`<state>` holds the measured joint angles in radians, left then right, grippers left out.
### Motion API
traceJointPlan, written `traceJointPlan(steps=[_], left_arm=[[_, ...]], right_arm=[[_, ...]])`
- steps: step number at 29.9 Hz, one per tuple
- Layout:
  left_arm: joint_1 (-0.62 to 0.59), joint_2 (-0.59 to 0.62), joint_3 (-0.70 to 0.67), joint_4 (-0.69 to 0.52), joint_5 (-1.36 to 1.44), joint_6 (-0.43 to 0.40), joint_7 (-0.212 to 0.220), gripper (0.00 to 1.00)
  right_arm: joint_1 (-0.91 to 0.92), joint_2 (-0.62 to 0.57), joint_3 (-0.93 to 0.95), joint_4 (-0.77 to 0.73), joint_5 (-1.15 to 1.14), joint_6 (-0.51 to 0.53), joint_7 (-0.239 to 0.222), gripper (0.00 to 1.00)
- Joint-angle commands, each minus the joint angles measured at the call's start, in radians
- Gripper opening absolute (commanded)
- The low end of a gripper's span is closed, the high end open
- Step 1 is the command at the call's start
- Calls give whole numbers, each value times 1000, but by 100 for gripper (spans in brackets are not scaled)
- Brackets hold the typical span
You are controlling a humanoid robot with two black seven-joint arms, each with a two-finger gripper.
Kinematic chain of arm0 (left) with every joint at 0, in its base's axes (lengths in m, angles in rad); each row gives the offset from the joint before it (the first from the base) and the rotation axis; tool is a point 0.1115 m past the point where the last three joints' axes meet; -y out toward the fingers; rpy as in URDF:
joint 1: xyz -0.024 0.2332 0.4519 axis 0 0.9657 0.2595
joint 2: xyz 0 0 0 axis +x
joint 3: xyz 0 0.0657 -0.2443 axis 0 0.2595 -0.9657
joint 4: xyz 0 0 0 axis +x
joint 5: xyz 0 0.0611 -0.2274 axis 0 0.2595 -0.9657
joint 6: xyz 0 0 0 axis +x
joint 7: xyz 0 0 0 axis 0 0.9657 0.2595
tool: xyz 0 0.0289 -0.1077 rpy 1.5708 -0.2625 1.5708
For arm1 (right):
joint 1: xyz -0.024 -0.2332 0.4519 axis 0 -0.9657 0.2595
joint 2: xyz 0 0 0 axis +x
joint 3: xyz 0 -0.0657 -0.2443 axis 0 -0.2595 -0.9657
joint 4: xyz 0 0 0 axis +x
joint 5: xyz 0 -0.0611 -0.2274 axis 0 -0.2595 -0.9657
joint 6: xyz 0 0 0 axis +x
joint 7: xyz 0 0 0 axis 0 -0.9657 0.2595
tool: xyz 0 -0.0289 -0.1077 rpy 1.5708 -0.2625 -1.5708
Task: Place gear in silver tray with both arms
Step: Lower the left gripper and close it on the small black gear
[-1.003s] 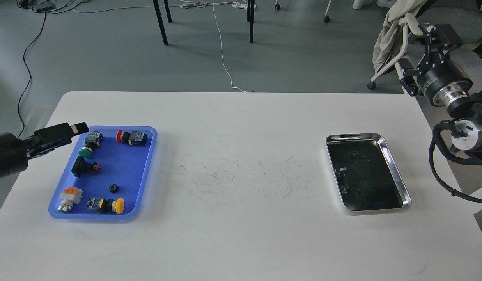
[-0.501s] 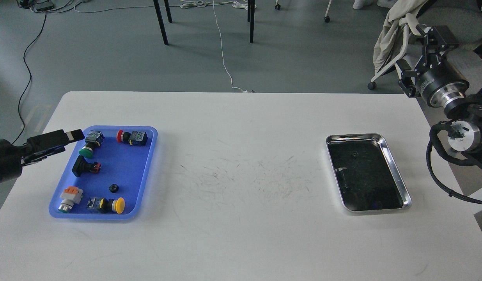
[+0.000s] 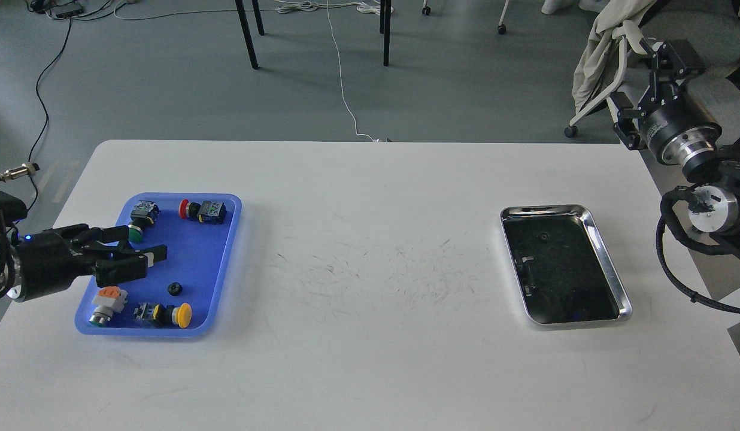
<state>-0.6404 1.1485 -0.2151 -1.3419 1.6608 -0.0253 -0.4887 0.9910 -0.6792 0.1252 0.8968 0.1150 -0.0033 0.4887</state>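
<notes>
left tool over blue tray, gear inside

So the blue tray is glowing a pretty saturated blue against the white table, which is showing a patch of thin dark scratch marks mid-surface. Inside it, push buttons are sporting caps in red, green and yellow, one has an orange top on a grey-white body, and the little gear is looking plain black. The silver tray is shining chrome at the rim with a dark, speckled bottom. Both arms are looking black, the right arm wearing silver rings.
</notes>
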Motion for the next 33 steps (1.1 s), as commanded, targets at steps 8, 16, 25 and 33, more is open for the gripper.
traceJointPlan(steps=[8, 16, 25, 33], left_arm=[[11, -79, 5, 72, 105, 8, 0, 94], [14, -98, 11, 113, 192, 2, 0, 91], [16, -144, 33, 159, 235, 8, 0, 91], [16, -174, 31, 159, 252, 8, 0, 90]], right_arm=[[5, 1, -9, -6, -2, -12, 0, 96], [5, 3, -9, -10, -23, -12, 0, 96], [1, 3, -7, -13, -40, -12, 0, 96], [0, 3, -10, -15, -40, -12, 0, 96]])
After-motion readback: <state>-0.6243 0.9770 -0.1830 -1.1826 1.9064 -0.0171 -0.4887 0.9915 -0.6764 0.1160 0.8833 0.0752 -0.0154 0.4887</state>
